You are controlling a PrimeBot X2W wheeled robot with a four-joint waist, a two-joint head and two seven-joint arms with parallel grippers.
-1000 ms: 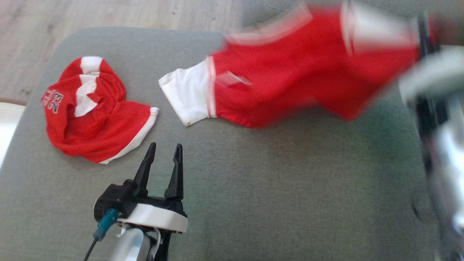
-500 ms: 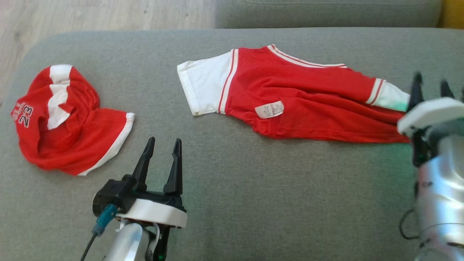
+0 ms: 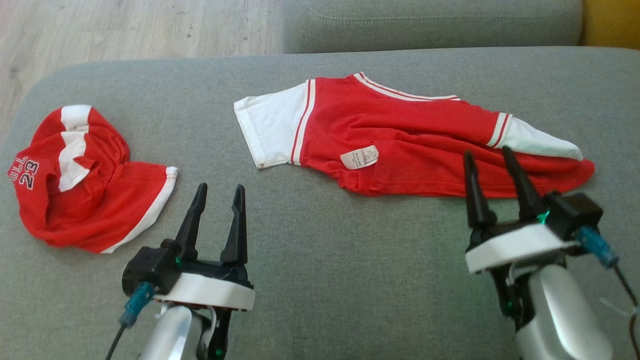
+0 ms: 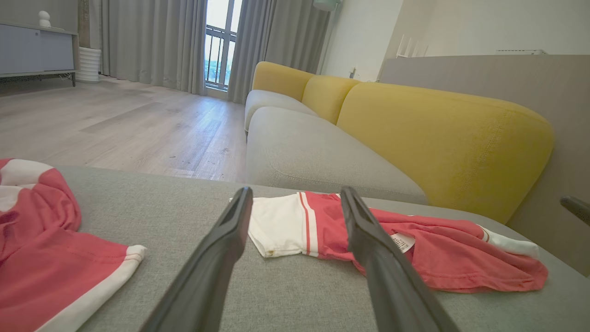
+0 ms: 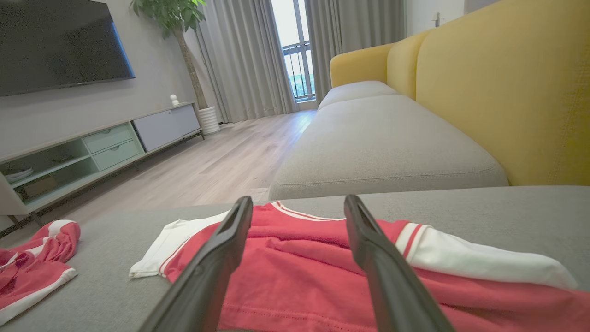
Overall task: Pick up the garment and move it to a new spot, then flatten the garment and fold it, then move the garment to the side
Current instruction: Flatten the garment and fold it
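The garment (image 3: 410,135), a red shirt with white sleeves and a white label, lies stretched out and rumpled on the grey cushion (image 3: 350,280), right of centre. My right gripper (image 3: 487,152) stands open at the garment's near right hem, its fingertips over the red cloth and nothing between them. In the right wrist view the garment (image 5: 299,276) spreads under and beyond the open right gripper (image 5: 297,199). My left gripper (image 3: 220,187) is open over bare cushion, short of the garment's white left sleeve. The left wrist view has the garment (image 4: 438,258) ahead of the open left gripper (image 4: 296,191).
A second red and white garment (image 3: 85,190) printed "23" lies crumpled at the cushion's left end. A further grey seat (image 3: 430,25) and a yellow backrest (image 3: 610,22) lie beyond the cushion. Wooden floor (image 3: 125,30) runs past the far left edge.
My right gripper has let go of the garment, which now lies still on the cushion. The right arm has moved inward from the right edge. The camera has shifted; the left arm has barely moved.
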